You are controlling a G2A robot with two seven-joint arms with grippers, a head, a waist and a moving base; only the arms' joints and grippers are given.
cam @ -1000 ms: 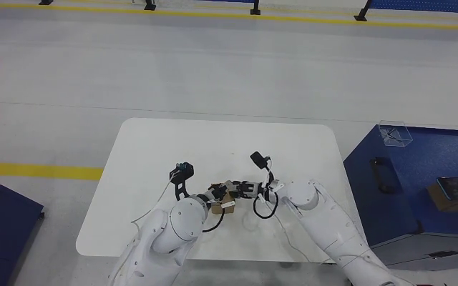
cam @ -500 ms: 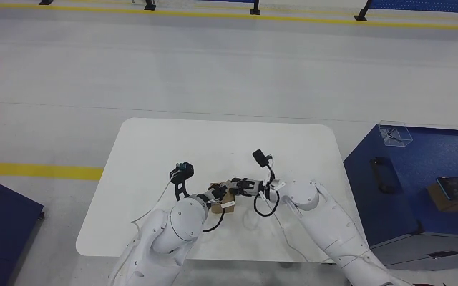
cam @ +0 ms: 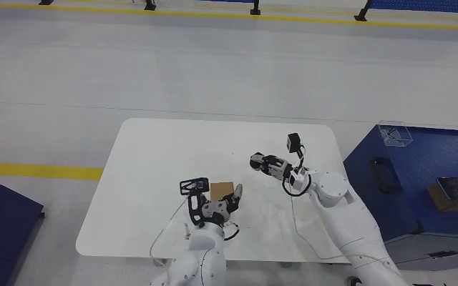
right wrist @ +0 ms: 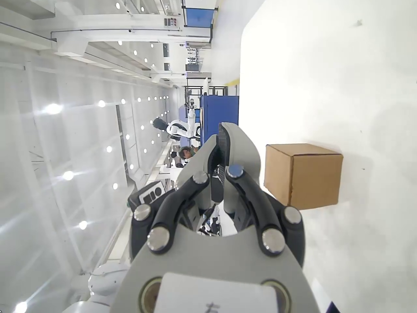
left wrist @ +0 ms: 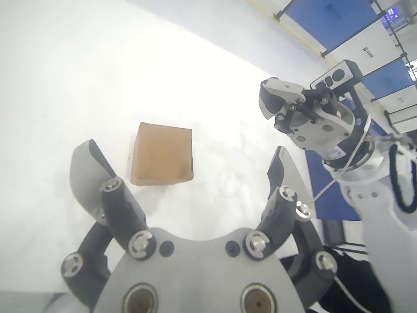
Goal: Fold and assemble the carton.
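Carton [cam: 221,190] is folded into a closed cube and sits on the white table [cam: 143,179] toward the robot's edge, with nothing touching it. Left gripper [cam: 227,202] is just beside it on the robot's side, fingers [left wrist: 88,164] spread wide and empty. Right gripper [cam: 255,160] is apart from the carton, fingers pressed together, holding nothing.

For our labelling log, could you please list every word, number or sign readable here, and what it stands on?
Nothing can be read.
carton: no print on its visible faces.
wrist sticker behind the right gripper: too small.
wall panels: marks blurred.
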